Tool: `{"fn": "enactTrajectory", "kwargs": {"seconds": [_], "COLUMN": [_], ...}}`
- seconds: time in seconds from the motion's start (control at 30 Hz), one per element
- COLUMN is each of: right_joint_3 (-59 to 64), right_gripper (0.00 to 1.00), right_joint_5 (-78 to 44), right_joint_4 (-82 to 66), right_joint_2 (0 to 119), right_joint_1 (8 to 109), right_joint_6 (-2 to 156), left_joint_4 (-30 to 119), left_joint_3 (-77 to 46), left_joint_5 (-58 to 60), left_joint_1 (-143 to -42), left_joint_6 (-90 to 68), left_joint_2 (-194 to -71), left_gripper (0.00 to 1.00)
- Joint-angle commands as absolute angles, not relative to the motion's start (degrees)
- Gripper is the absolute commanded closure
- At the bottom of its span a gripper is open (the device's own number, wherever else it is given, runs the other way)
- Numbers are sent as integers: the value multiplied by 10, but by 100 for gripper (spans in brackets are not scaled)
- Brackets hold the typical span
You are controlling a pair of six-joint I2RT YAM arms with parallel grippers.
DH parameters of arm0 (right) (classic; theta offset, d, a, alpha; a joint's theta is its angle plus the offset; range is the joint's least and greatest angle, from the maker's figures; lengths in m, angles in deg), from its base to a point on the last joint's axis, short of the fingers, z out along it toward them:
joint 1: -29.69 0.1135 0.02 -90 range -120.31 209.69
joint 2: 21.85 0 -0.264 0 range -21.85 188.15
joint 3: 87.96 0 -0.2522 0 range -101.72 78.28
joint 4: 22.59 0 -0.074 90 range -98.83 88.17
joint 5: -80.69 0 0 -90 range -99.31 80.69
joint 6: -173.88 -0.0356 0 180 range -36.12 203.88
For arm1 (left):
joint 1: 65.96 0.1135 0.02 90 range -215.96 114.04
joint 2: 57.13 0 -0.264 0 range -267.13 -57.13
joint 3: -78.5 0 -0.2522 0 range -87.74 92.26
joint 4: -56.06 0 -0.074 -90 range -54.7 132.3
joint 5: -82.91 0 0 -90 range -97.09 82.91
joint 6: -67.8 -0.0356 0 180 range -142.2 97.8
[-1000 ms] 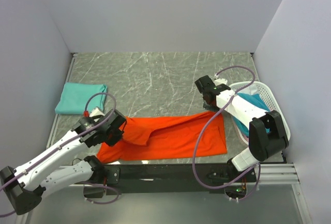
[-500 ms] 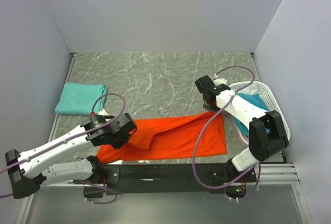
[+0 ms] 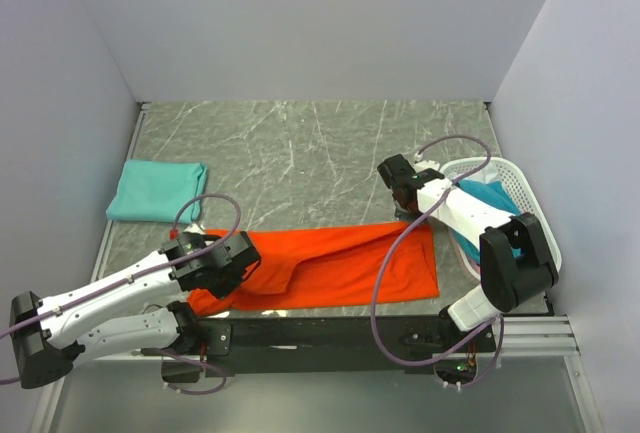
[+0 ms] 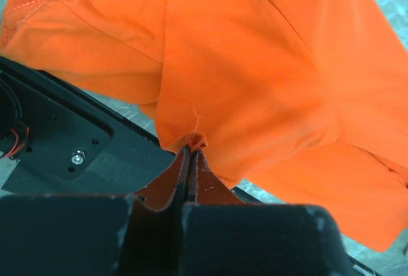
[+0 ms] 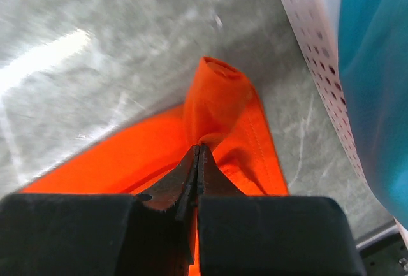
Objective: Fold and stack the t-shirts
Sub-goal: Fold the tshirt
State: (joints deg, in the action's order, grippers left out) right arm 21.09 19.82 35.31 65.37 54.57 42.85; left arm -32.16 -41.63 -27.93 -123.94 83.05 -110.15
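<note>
Where t-shirt [image 4: 255, 65] bunches, left claw [image 4: 190, 155] pinches; right claw [image 5: 199, 152] likewise, seemingly.

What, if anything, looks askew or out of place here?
The orange-red t-shirt lies as a crooked, half-folded strip, bunched where the left gripper pinches it, and its near left corner seems to overhang the black mounting plate. The right gripper pinches its far right corner. Nothing looks spilled or damaged.

A grey, white-veined marble bench [image 3: 320, 143] fills the middle, boxed in by plain pale walls: back wall [image 3: 320, 23] at 12 o'clock, left wall [image 3: 50, 103] at 9, right wall [image 3: 590, 103] at 3. A black mounting plate [image 3: 300, 331] edges it at 6 o'clock; the light is soft and even
</note>
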Motion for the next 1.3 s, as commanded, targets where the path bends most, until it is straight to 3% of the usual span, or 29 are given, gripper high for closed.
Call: {"fn": "enactTrajectory", "kwargs": {"seconds": [0.0,0.07,0.13,0.27,0.3,0.4,0.5,0.53,0.63,0.73,0.77,0.8,0.93,1.07,1.27], "right_joint_3": [238,252,268,290,292,289,284,284,292,305,308,311,318,321,266], "right_gripper": [100,99,93,75,64,50,45,44,41,38,37,28,27,29,37], "right_joint_5": [214,208,204,199,198,188,159,146,60,-49,-73,-90,-129,-154,-118], "right_joint_4": [354,349,351,345,345,343,335,329,290,238,218,210,174,84,45], "right_joint_2": [626,620,611,589,579,550,510,497,445,399,390,378,373,417,562], "right_joint_1": [547,548,547,548,548,551,561,561,568,578,582,594,662,770,889], "right_joint_6": [410,404,395,386,385,395,414,420,454,486,492,504,494,458,425], "left_joint_4": [-305,-301,-296,-285,-285,-278,-276,-273,-277,-303,-317,-326,-314,-204,-68], "left_joint_3": [-433,-438,-446,-455,-454,-455,-458,-461,-464,-454,-448,-431,-402,-417,-489], "left_joint_5": [-277,-270,-267,-262,-262,-257,-252,-249,-246,-275,-288,-298,-342,-378,-299], "left_joint_1": [-1243,-1242,-1242,-1242,-1243,-1242,-1242,-1242,-1242,-1242,-1243,-1242,-1242,-1220,-1041], "left_joint_6": [829,828,824,819,814,804,799,796,791,782,785,784,757,686,539], "left_joint_2": [-1093,-1089,-1087,-1086,-1088,-1091,-1093,-1094,-1091,-1082,-1078,-1078,-1083,-1098,-1114], "left_gripper": [99,99,99,99,98,92,86,82,55,23,6,0,1,1,1]}}
